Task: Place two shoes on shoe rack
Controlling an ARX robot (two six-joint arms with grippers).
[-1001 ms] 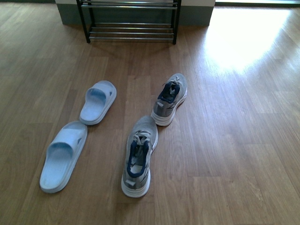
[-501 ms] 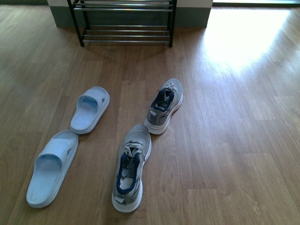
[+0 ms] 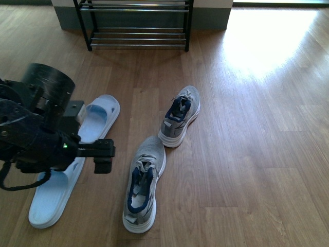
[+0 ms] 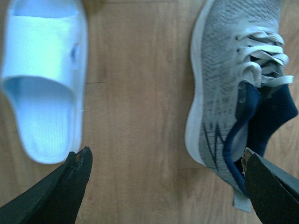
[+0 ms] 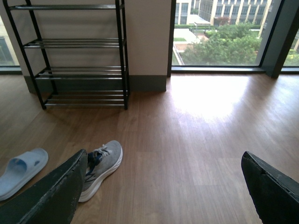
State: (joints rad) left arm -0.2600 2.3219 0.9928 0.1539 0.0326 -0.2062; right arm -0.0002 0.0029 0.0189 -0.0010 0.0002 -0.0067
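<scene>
My left arm (image 3: 41, 128) hangs over the smooth, moulded pale blue slides (image 3: 103, 116). My left jaws are spread wide and empty above the wooden floor (image 3: 247, 154) between a slide and the near grey knit sneaker (image 3: 144, 182), I judge to pick one. The chrome-rodded shoe rack (image 3: 139, 38) stands far off, well apart from the far sneaker (image 3: 180, 116). My right jaws gape wide too, holding nothing

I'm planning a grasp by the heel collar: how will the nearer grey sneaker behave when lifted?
The nearer grey sneaker has a knit upper, so its collar will probably flex and crease under the jaws. Its thick white sole looks stiff, so the shoe should keep its shape. It rests flat on that sole, so rolling seems unlikely.
</scene>
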